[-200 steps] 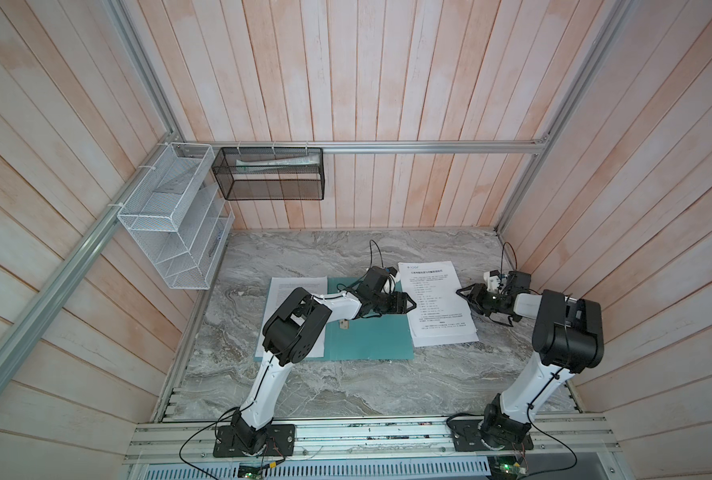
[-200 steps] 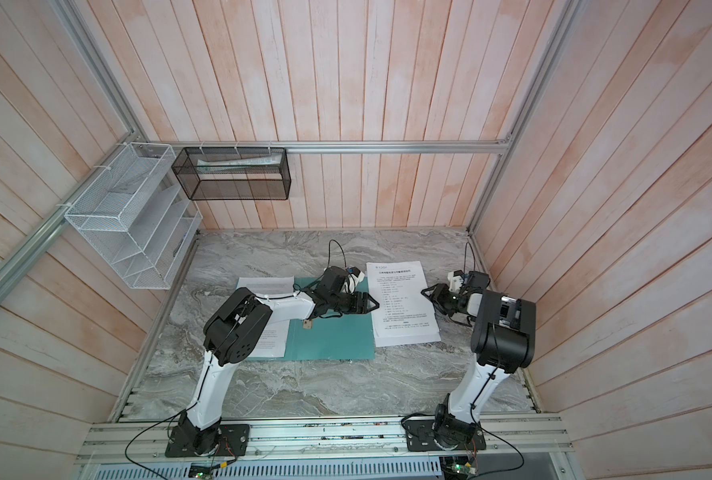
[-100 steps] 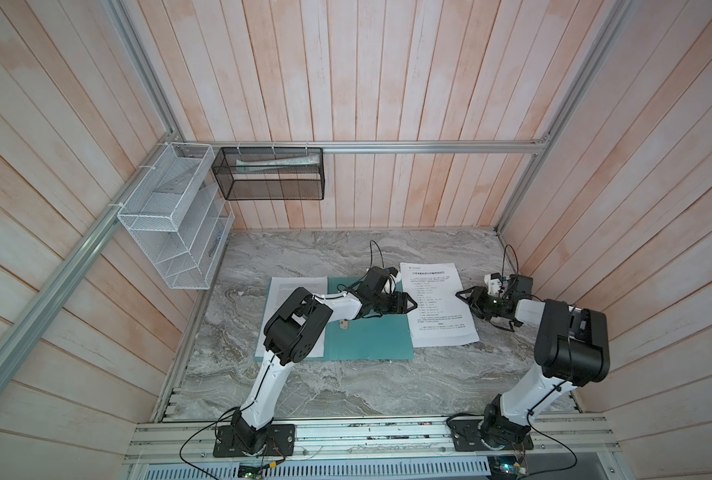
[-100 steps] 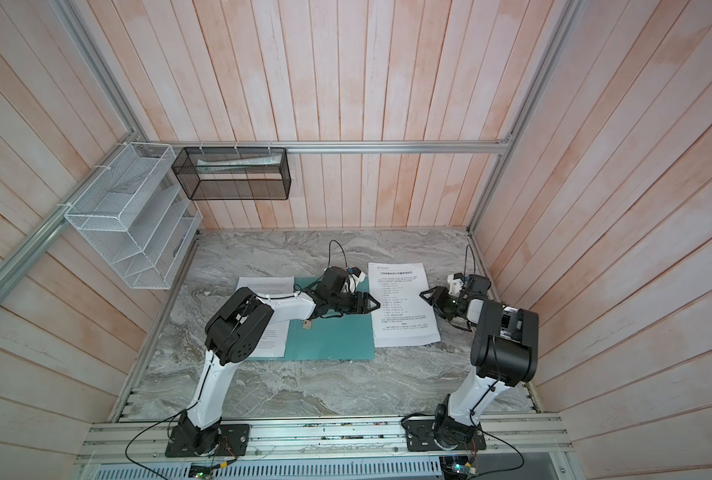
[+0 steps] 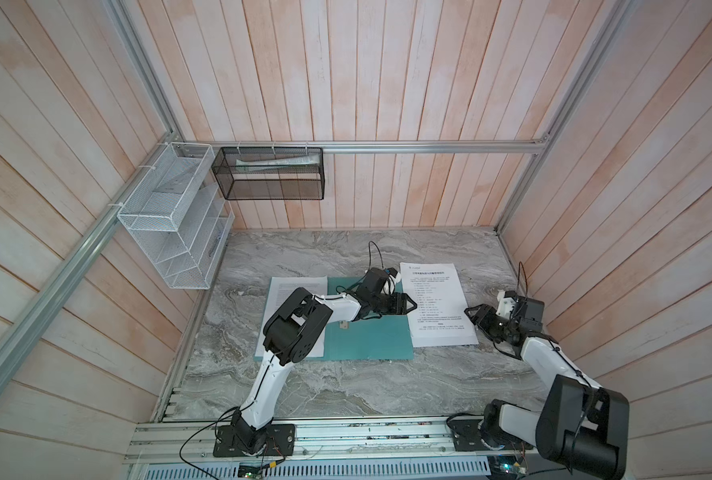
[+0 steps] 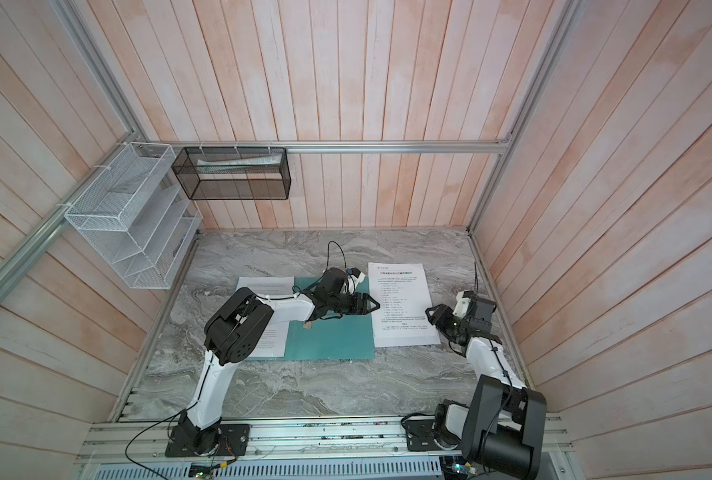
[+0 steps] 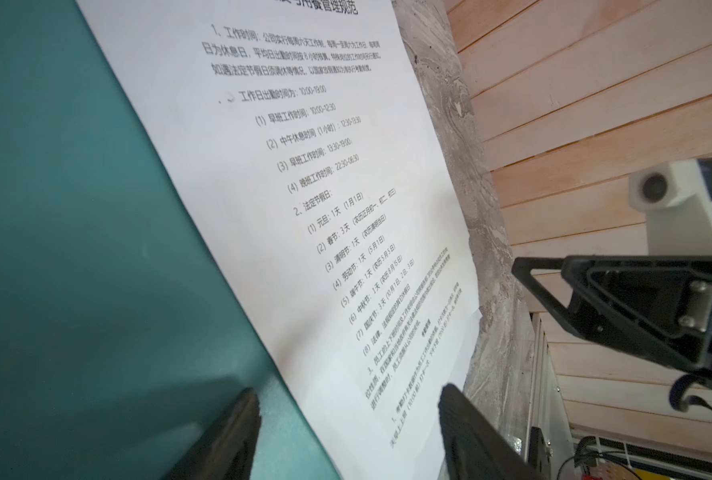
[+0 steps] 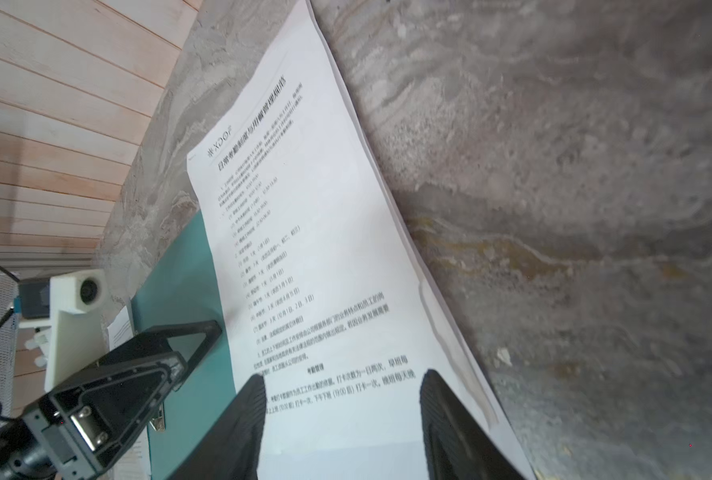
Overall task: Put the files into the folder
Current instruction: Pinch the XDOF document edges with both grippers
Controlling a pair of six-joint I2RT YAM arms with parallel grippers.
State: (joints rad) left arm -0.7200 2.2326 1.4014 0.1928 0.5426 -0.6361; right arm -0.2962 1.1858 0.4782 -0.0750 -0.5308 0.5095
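Left claw [image 5: 412, 305] and right claw [image 5: 469, 311] are spread wide, empty; headed sheet [image 5: 439, 320] is seen mostly on bench [image 5: 346, 390], centre-right, only overlapping folder [image 5: 366, 338] edge; filing judged not done.

A teal folder [image 7: 75, 249] fills the left of the frame. A white sheet [image 7: 304, 187] printed with numbered lines of black Chinese text runs diagonally from top centre to bottom centre, its edge meeting the folder along a slant. To its right is a strip of grey marbled table [image 7: 474, 174], then pale wooden planks [image 7: 616, 104]. At the bottom, the left gripper [image 7: 346, 399] shows two black fingertips standing apart with nothing between them. One is over the folder, the other over the sheet. At middle right is the black right gripper [image 7: 553, 286], with a white camera housing [image 7: 670, 195] above it.
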